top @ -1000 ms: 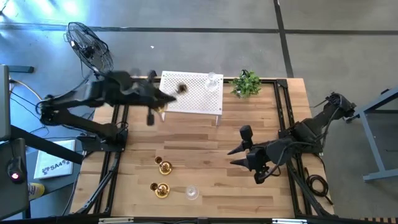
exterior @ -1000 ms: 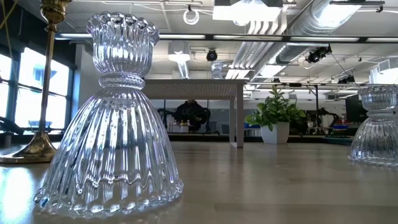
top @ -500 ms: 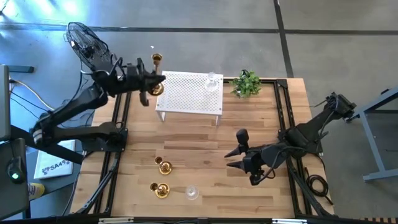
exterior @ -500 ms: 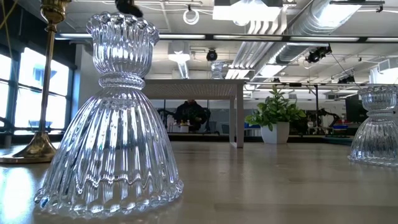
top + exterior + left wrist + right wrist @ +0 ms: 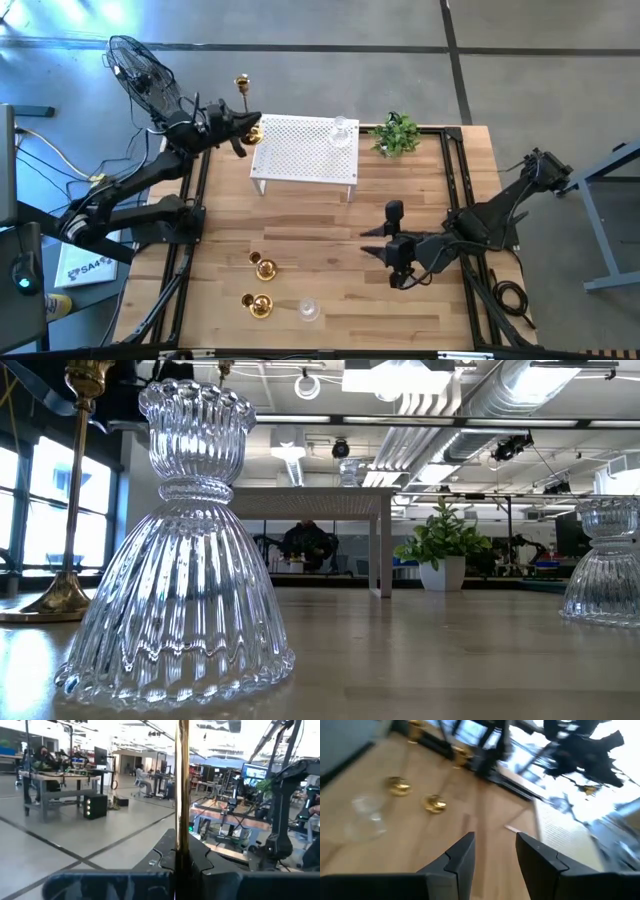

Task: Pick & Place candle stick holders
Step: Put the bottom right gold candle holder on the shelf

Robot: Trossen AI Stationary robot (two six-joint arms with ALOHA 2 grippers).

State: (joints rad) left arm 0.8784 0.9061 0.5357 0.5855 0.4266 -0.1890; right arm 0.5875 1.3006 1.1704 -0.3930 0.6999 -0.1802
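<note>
My left gripper (image 5: pixel 240 135) is raised over the table's far left corner, beside the white perforated stand (image 5: pixel 305 150). It is shut on a tall gold candle stick holder (image 5: pixel 245 105). A clear glass holder (image 5: pixel 343 130) stands on the stand. Two gold holders (image 5: pixel 263 267) (image 5: pixel 258 304) and a clear glass one (image 5: pixel 309 311) stand on their bases on the wood near the front edge. My right gripper (image 5: pixel 385 252) is open and empty over the table's middle right. The near holders lie ahead of it in the right wrist view (image 5: pixel 435 804). My left gripper pinches the gold holder's slim stem (image 5: pixel 182 855) between its two fingers, which lie across the stem. The stem stands out well past the fingers, and its cup end (image 5: pixel 241 80) reaches beyond the table's far edge. The holder is lifted clear of table and stand.
A small potted plant (image 5: pixel 397 133) stands at the far edge, right of the stand. A fan (image 5: pixel 145 75) stands off the table's far left. In the low view a large glass holder (image 5: pixel 190 550) fills the near left and another (image 5: pixel 605 560) stands at the right.
My left gripper has carried the gold holder from over the stand's left end down and toward the table's far left corner, turning so the stem now points past the far edge. My right gripper has turned and drifted slightly toward the table's left, staying open.
</note>
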